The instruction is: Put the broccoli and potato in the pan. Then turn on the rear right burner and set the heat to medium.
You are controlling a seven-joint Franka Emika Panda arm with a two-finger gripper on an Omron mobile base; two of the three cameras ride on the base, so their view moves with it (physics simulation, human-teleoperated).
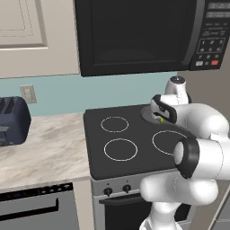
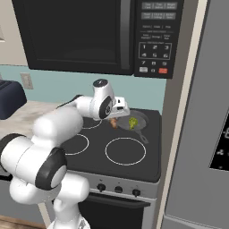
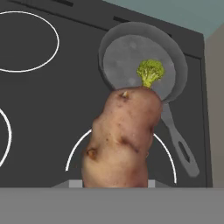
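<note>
My gripper [image 2: 115,117] is shut on the potato [image 3: 120,140], a brown, lumpy piece that hangs over the stovetop just left of the pan [image 3: 122,57]. In the right base view the potato [image 2: 114,122] shows as a small orange-brown piece under the hand, beside the pan [image 2: 139,117]. The dark grey pan sits on the rear right burner with its long handle [image 3: 177,140] pointing toward the front. The broccoli [image 3: 150,72], a small yellow-green floret, lies inside the pan, and the broccoli [image 2: 133,121] is visible there from the right side too. My fingertips are visible on either side of the potato.
The black stovetop [image 1: 96,143] has white burner rings, and several knobs [image 2: 118,189] sit on its front panel. A microwave [image 2: 89,31] hangs above. A dark toaster [image 1: 11,121] stands on the marble counter at left. A grey fridge wall [image 2: 197,134] borders the stove's right side.
</note>
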